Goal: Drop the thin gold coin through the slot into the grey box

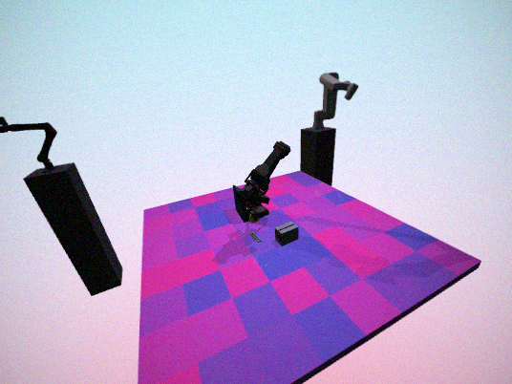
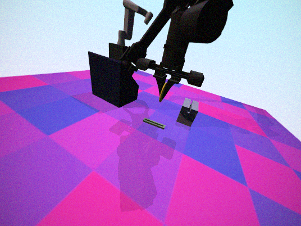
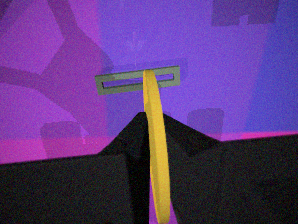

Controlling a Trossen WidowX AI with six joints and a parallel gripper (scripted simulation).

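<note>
Top view looks from high and far, exterior low and near, wrist straight down; all share the holder (image 1: 256,237).
</note>
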